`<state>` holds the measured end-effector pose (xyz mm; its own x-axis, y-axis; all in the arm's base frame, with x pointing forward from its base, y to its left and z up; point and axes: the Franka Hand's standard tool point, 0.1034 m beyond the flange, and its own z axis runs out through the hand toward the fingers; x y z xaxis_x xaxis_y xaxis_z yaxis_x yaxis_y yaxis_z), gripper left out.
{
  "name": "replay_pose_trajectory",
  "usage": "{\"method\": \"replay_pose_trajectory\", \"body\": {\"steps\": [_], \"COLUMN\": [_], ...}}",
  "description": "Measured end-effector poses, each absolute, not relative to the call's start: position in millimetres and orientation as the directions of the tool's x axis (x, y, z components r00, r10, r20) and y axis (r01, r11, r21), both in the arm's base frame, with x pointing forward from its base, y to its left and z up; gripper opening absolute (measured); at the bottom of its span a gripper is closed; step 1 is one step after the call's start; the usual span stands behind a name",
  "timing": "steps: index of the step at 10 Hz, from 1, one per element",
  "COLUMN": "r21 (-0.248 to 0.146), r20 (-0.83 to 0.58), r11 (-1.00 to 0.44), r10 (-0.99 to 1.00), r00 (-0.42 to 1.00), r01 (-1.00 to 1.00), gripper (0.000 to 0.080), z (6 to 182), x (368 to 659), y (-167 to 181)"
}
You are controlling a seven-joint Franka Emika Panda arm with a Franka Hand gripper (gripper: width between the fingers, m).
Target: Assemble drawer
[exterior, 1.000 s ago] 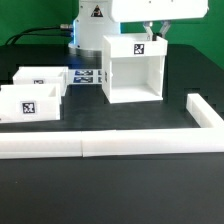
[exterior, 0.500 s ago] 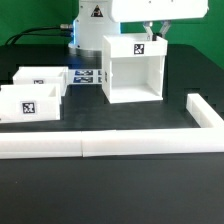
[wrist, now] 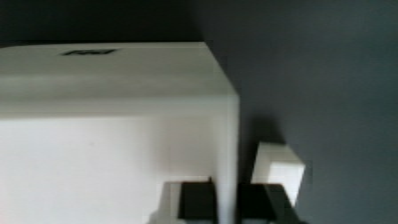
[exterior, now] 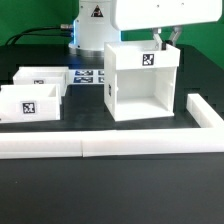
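The large white cube-like housing (exterior: 143,85) stands open-fronted on the black table, with a tag on its top. My gripper (exterior: 165,38) is at its top rear corner on the exterior view's right, shut on the housing's thin side wall. In the wrist view the wall of the housing (wrist: 107,110) runs between the two dark fingers (wrist: 192,203) of my gripper (wrist: 237,200). Two smaller open-top trays (exterior: 42,76) (exterior: 28,103) with tags sit at the exterior view's left, apart from the housing.
A long white L-shaped bar (exterior: 110,145) lies across the front and turns back at the exterior view's right, close to the housing. The marker board (exterior: 88,76) lies flat behind the trays. The robot base stands at the back.
The housing has shifted toward the exterior view's right and front, closer to the bar, with my gripper moving along on its wall. The trays have not moved.
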<state>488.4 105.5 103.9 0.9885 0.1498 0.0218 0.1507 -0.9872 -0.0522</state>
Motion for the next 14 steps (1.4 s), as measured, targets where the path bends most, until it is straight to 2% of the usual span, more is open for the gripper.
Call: {"method": "replay_pose_trajectory", "body": {"steps": [3,6,9,14], "r21": [-0.06,-0.064,-0.065,-0.107], "r20": [0.071,0.103,0.106,0.089], "r11": [-0.987,-0.988,-0.988,-0.981], "r10": [0.142,0.137,0.134,-0.172], "r00": [0.987,0.985,0.985,0.981], "r01": [0.146,0.144,0.141,-0.162], "gripper": [0.0038,0.0038,0.0038,0.0038], "z": [104.7,105.3,105.5,107.6], "x": [545,573,573,575], "y": [94,94,97,101]}}
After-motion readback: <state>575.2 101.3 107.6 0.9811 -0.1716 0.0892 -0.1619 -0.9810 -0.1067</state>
